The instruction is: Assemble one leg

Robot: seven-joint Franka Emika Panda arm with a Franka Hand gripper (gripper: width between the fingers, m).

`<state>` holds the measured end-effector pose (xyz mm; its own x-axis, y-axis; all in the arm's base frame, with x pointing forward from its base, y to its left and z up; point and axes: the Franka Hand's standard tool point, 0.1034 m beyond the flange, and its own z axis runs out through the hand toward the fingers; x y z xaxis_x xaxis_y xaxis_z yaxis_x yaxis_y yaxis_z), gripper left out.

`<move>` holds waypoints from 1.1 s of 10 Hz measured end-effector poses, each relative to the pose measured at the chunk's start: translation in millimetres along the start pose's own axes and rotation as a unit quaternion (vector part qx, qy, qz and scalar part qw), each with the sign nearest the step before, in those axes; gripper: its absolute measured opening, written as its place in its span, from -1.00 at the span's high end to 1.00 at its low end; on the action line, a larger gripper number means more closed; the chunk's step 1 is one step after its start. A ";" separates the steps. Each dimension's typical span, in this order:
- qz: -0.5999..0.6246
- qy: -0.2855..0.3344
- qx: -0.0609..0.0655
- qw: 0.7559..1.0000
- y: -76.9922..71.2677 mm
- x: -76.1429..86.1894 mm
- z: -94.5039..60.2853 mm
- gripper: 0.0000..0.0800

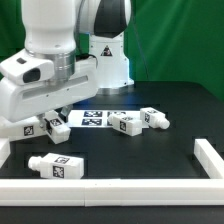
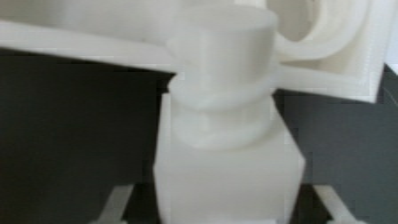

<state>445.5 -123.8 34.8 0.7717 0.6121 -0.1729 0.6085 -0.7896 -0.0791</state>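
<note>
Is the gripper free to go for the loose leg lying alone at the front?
Probably not yet: the gripper seems shut on another leg. The front leg itself lies unobstructed.

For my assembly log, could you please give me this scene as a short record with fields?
gripper: appears shut on the leg
leg tip: against the white panel, near its round socket; whether seated, cannot tell
other legs: one in front, two toward the exterior view's right
marker board: flat on the table
</note>
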 end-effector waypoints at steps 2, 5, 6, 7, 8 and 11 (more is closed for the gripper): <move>0.024 -0.002 0.002 1.000 -28.9 9.6 -16.1 0.29; 0.028 -0.002 0.003 1.000 -65.7 3.7 3.1 0.29; 0.029 -0.003 0.004 1.000 -69.7 -0.1 14.6 0.29; 0.031 -0.002 0.003 1.000 -71.5 -2.2 22.2 0.29; 0.035 0.000 0.003 0.999 -72.7 -1.3 24.3 0.29; 0.036 0.000 0.002 0.999 -74.7 -1.5 29.5 0.29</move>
<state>393.4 -67.0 12.0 0.8136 0.5533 -0.1784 0.5503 -0.8320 -0.0708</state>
